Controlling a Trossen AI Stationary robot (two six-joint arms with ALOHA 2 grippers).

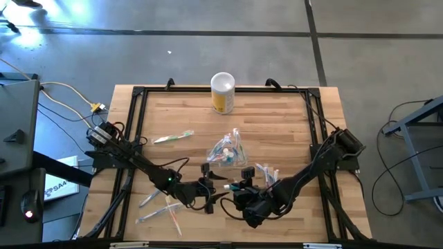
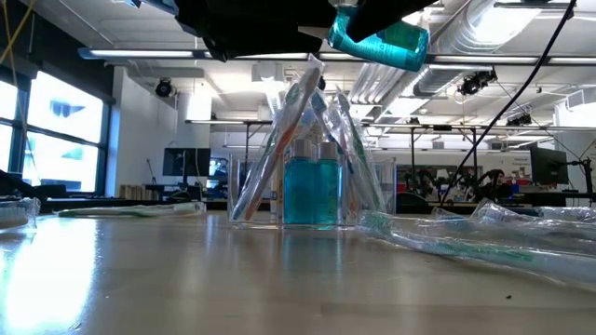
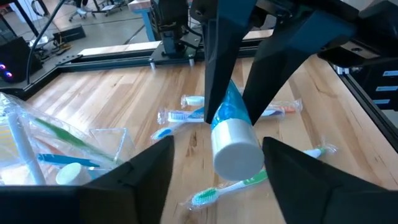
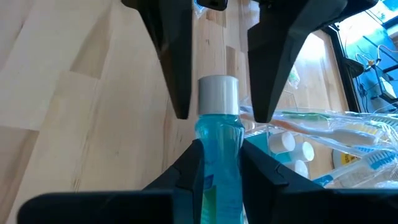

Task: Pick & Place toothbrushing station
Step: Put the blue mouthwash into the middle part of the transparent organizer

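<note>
Tabletop (image 1: 277, 131): pale wood, carrying everything below.
Yellow canister (image 1: 222, 93): upright at the far edge, well apart from the work.
Clear holder (image 1: 227, 149): mid-tabletop, upright, crowded with toothbrushes and tubes; light, rigid, slick-walled, likely easy to tip.
Loose wrapped toothbrushes (image 1: 160, 207): scattered near the front; crinkly, slippery film.
Right end effector (image 4: 217, 155): clamped on the teal tube (image 4: 216, 143) at its body, cap outward.
Left end effector (image 3: 214, 163): spread wide around the cap end, nothing gripped.
Best hold: tube's firm body, not the smooth cap.

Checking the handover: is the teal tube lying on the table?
No: the right tool holds the teal tube above the table.
</note>
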